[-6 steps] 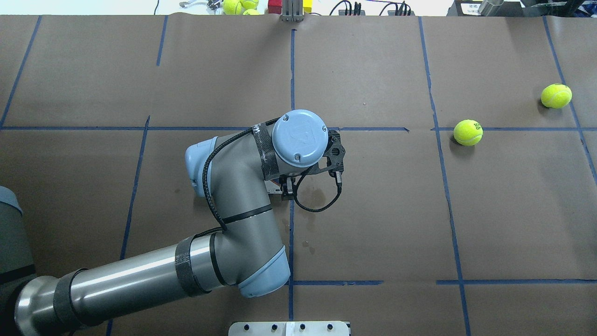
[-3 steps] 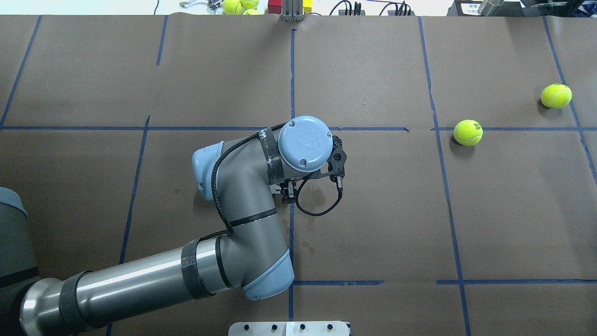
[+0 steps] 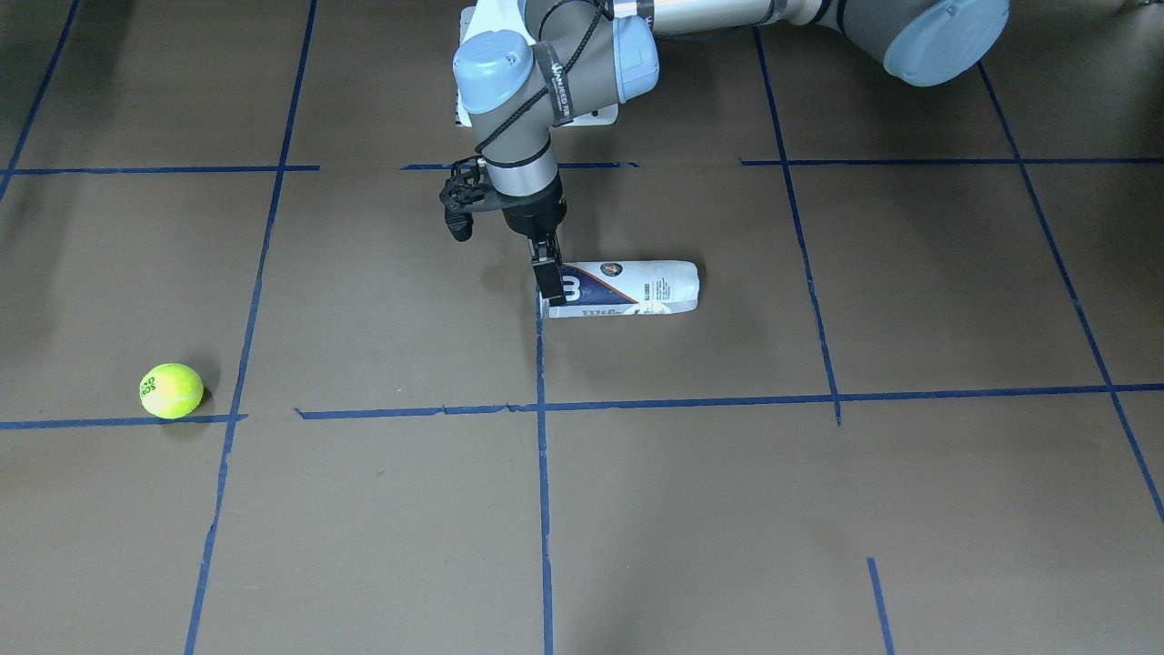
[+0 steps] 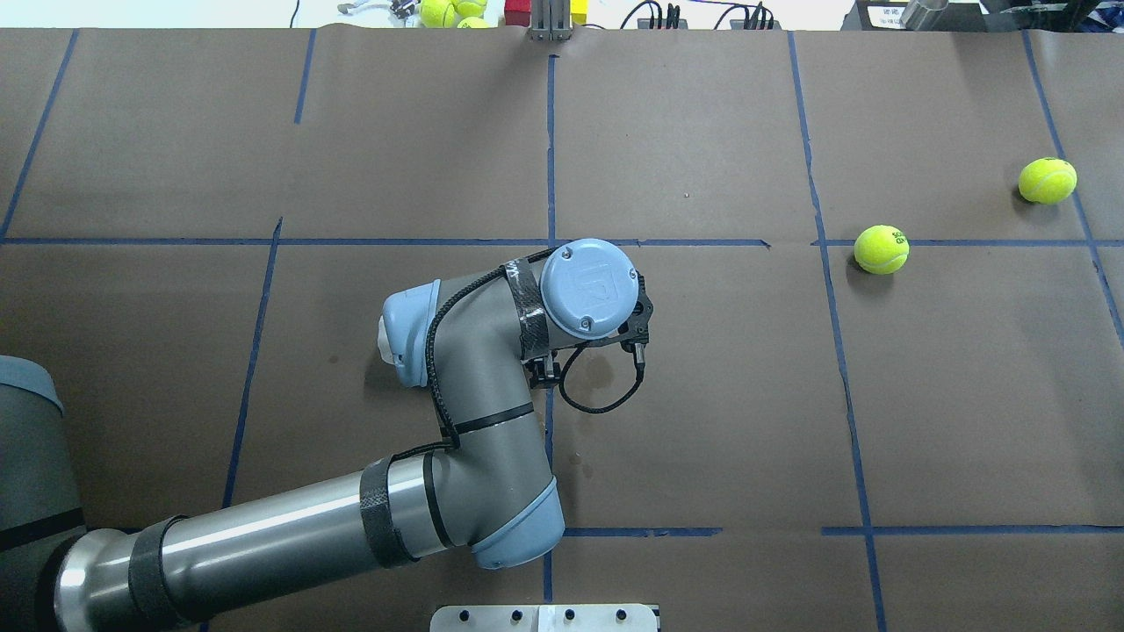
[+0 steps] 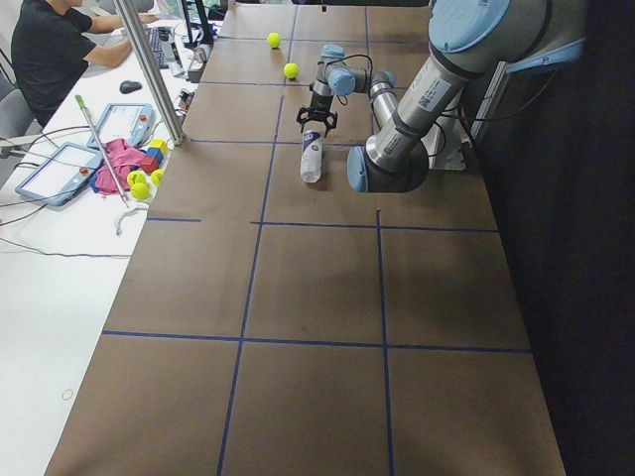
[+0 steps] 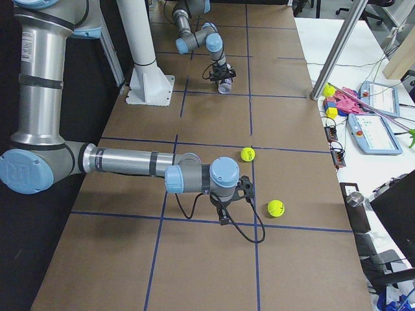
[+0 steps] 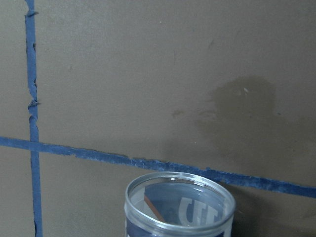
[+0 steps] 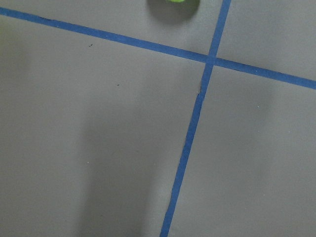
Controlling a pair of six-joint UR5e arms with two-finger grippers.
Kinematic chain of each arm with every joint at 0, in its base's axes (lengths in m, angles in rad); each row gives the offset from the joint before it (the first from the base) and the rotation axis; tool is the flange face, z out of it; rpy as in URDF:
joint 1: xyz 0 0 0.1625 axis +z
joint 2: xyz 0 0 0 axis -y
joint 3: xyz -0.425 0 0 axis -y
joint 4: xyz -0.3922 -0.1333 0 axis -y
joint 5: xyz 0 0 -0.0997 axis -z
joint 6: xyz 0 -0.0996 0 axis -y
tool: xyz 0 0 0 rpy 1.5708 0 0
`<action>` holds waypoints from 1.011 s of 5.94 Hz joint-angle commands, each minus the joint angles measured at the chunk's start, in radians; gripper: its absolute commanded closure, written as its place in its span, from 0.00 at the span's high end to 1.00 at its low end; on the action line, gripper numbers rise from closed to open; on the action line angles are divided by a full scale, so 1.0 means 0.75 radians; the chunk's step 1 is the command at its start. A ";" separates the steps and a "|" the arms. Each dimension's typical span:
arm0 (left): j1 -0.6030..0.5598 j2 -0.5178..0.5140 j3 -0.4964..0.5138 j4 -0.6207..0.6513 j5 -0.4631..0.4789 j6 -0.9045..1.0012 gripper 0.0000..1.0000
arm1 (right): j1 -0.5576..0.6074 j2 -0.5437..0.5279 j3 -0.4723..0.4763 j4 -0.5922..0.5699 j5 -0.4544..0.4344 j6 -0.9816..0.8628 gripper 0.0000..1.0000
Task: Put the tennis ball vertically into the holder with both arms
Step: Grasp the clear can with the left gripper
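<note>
The holder [image 3: 637,287], a clear can with a white-and-navy label, lies on its side at the table's middle with its open mouth [image 7: 180,207] towards my left gripper. My left gripper [image 3: 550,287] points down at that open end. It is open, but I cannot tell whether it touches the rim. In the overhead view the left arm hides the can and most of the gripper [image 4: 544,370]. Two tennis balls [image 4: 881,249] [image 4: 1047,180] lie on the right side. My right gripper [image 6: 224,217] hangs just beside them. I cannot tell its state.
More balls and coloured blocks [image 4: 448,10] lie beyond the table's far edge. The white pedestal [image 6: 149,87] stands on the robot's side of the table. A metal post [image 6: 340,48] rises at the far edge. An operator [image 5: 50,50] sits at a desk beyond it.
My left wrist has moved right and towards the robot's side over the can's mouth. The white bit of can beside the fingers is now hidden. The balls have not moved.
</note>
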 commanded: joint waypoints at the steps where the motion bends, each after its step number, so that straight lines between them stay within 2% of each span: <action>1: 0.001 -0.018 0.060 -0.008 0.049 0.002 1.00 | -0.002 0.000 -0.002 0.001 0.000 0.001 1.00; 6: 0.015 -0.010 0.111 -0.031 0.049 0.006 1.00 | -0.012 0.022 -0.029 0.001 0.000 0.001 1.00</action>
